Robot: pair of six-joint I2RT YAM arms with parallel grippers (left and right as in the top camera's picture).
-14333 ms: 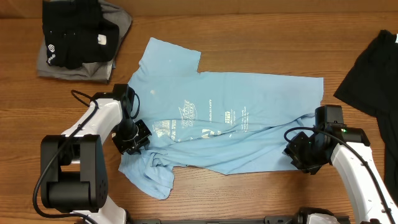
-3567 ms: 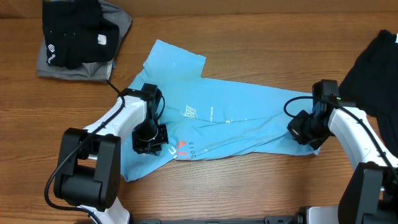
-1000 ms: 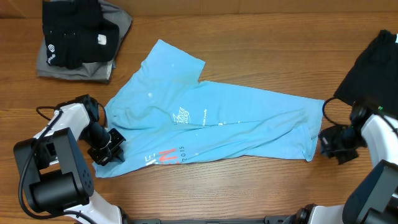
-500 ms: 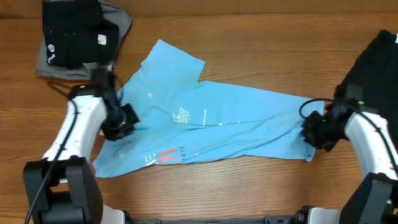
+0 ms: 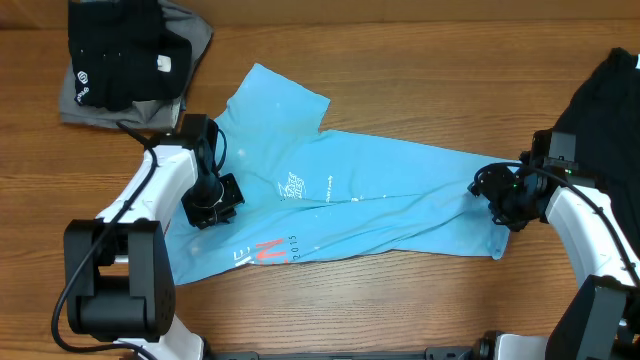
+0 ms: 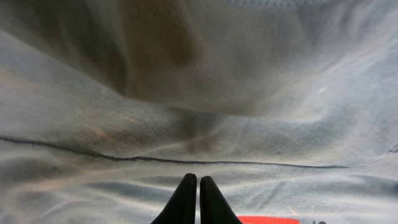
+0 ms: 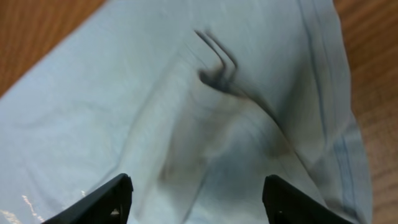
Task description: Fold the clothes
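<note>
Shirt point(image 5: 340, 200) lies half-folded across table point(image 5: 400, 60); left gripper point(image 6: 198, 186) jaws pressed together on nothing I can see, right gripper point(image 7: 196, 186) jaws spread over the hem end; I'd pinch the 2 ends low and lift evenly, cloth taut.

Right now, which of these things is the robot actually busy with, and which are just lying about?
Busy with:
- light blue T-shirt, spread mid-table
- left gripper, shut, over it
- right gripper, open, over its right end

Lying about, untouched:
- black and grey clothes pile, far-left corner
- black garment, right edge
</note>
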